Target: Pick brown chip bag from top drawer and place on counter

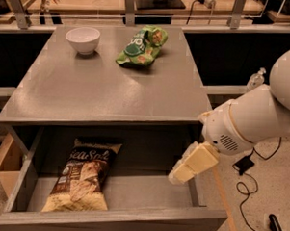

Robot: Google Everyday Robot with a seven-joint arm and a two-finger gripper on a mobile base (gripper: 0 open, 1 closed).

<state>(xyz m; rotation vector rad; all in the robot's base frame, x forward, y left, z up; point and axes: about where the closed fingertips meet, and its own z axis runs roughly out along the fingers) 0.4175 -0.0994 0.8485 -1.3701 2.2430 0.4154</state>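
Camera view: your end effector (182, 172) hangs at the right wall of the open top drawer (131, 220); you cannot tell whether it is apart or together. Brown chip bag (83, 182) lies flat at the drawer's left, well apart from it. Arm (250, 123) is cut off at the right edge.

Brown chip bag (82, 182) in top drawer (146, 197), gripper (180, 175) right

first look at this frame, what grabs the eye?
The big white arm at right, its gripper hanging over the right edge of the open top drawer. Then the brown chip bag lying at the drawer's left end. On the counter sit a white bowl and a green bag.
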